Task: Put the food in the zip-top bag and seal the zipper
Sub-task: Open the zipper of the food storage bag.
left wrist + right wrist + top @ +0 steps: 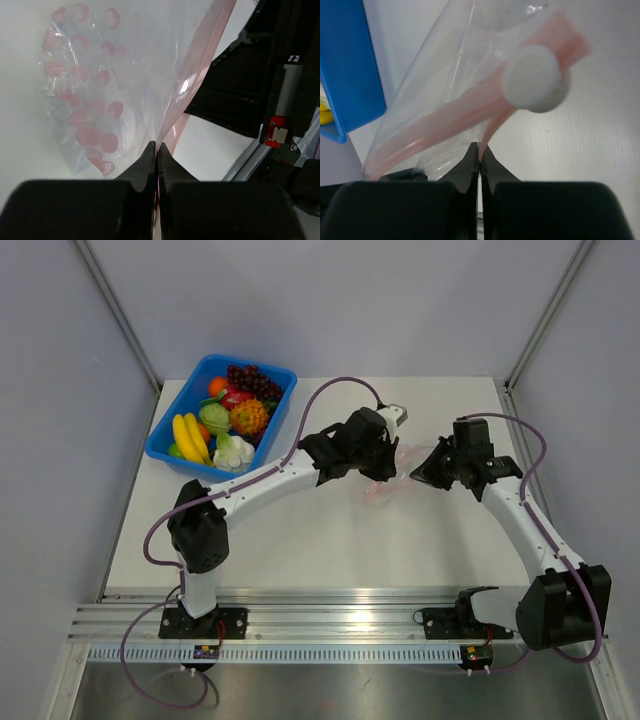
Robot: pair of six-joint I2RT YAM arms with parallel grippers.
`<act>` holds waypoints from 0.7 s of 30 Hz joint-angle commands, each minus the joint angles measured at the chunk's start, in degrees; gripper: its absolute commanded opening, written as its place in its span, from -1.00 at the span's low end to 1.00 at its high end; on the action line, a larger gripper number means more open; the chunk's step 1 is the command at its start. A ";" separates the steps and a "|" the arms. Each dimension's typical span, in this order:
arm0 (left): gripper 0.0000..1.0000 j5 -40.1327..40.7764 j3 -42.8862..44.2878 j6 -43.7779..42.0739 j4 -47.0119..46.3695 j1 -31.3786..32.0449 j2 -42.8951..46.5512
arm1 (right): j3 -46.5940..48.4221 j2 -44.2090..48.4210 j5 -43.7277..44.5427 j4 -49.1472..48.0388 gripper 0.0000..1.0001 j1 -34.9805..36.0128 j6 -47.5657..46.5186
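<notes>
Pinching the crinkly zip-top bag's (100, 75) pink zipper (200, 65): left end effector (156, 150), right end effector (479, 150).

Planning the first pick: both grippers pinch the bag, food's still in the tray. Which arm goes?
Left, probably: the left gripper sits nearer the blue tray of food; the right arm would cross over it. The right gripper, pinched on the zipper, could hold the zip-top bag.

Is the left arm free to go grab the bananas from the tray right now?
Probably not yet: the left gripper is shut on the zipper of the zip-top bag. The bananas lie uncovered in the blue tray, so it must let go first.
</notes>
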State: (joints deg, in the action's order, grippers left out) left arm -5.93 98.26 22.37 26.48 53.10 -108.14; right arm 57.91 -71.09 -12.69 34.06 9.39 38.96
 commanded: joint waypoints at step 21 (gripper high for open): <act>-1.00 8.75 -7.20 3.65 -3.98 -10.47 8.82 | 24.43 1.57 -0.75 22.00 -1.00 0.72 -16.99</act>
State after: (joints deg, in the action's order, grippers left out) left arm -2.42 92.05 25.93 23.83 43.64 -101.30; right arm 78.26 -70.00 -10.31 51.09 9.76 26.02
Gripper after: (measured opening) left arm 0.009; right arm 0.014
